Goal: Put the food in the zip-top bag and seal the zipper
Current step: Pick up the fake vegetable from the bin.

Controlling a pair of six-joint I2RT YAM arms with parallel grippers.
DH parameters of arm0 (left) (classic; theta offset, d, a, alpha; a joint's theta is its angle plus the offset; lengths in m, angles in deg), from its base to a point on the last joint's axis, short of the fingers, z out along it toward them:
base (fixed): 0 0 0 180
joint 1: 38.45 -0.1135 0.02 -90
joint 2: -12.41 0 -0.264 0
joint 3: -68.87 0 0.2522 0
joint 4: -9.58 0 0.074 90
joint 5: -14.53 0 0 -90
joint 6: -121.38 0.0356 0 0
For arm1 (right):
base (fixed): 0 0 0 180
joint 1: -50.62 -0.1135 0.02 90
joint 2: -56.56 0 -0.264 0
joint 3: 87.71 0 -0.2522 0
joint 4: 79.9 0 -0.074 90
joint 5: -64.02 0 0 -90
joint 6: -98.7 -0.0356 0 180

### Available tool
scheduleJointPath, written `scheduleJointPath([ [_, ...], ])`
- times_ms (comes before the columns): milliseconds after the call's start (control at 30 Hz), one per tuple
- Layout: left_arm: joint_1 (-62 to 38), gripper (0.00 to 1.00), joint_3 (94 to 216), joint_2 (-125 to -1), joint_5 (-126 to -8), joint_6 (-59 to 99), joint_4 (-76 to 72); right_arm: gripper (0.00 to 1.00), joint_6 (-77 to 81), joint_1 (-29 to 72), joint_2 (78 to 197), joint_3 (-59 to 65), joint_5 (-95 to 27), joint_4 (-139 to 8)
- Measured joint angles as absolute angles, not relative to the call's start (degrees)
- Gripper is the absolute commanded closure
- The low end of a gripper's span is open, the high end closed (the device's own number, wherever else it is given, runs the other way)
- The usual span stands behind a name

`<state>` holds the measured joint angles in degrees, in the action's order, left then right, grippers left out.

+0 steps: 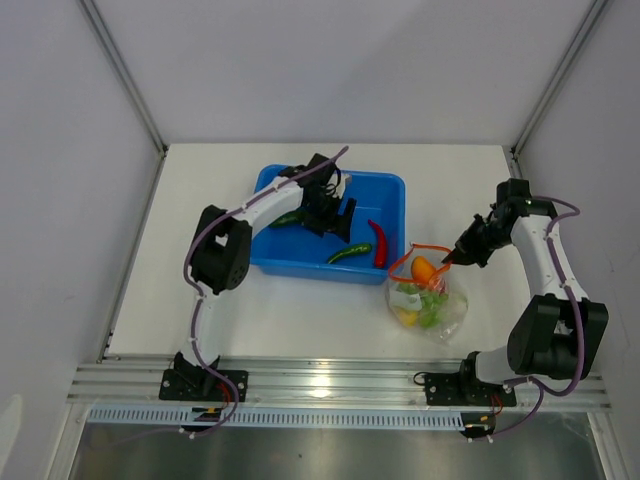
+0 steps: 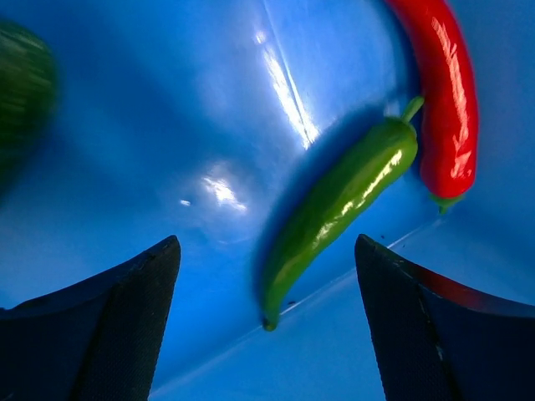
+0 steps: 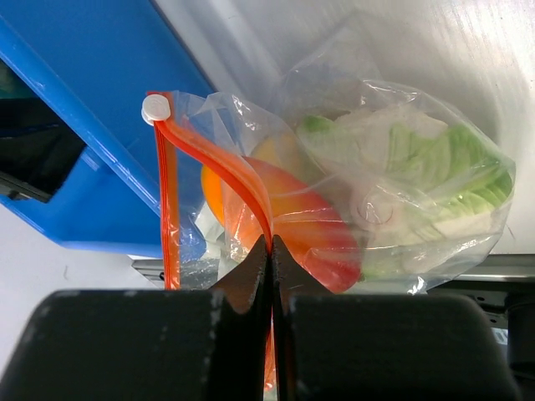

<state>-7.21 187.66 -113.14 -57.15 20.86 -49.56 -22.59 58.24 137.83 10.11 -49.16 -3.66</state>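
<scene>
The left tool (image 2: 266, 251) hangs open inside the blue tub (image 2: 167, 125), its 2 fingers spread wide with nothing between them. The green chili (image 2: 343, 200) lies slantwise just ahead of the gap, along the fold where the tub's floor meets its wall. The red chili (image 2: 443, 100) lies just beside the green chili's stem end. A dark green cucumber (image 1: 288, 218) lies well apart on the other side.

The right tool (image 3: 269, 242) is closed, pinching the orange-red zipper (image 3: 170, 209) and holding that lip up. In the top view the mouth stands as an open loop. The zip-top bag (image 3: 435, 159) rests on the table (image 1: 200, 300) just beside the tub's near right corner. An orange fruit and pale green pieces are already inside it.

This looks like the loading step, partway through: 3 pieces remain in the tub and the zipper is unsealed.

The next move likely calls for bringing the left tool astride the green chili across its width, then closing and lifting. The wall behind the chili leaves little room for the far finger, and the red chili could be nudged. The lift must clear the tub's right wall before reaching the bag's mouth. That opening is narrow and sits close to the right tool. The table beyond the bag offers free room.
</scene>
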Motion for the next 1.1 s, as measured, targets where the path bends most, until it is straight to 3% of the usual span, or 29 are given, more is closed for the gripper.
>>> scheduleJointPath([
  [567, -1.9, 0.12, 187.7, -114.1, -56.0, 13.6, -48.0, 1.0, -22.1, 59.0, 138.1, 10.2, -48.9, -4.0],
  [933, 2.1, 0.14, 195.0, -120.6, -64.1, 7.9, -52.5, 1.0, -21.9, 59.2, 138.1, 10.4, -48.8, -4.1],
  [1033, 3.1, 0.18, 196.2, -121.3, -66.9, 6.2, -53.8, 1.0, -21.7, 59.3, 137.9, 11.2, -48.7, -4.1],
  [1100, 3.5, 0.27, 196.3, -121.4, -68.6, 5.4, -54.7, 1.0, -21.7, 59.4, 137.6, 11.6, -48.7, -4.1],
])
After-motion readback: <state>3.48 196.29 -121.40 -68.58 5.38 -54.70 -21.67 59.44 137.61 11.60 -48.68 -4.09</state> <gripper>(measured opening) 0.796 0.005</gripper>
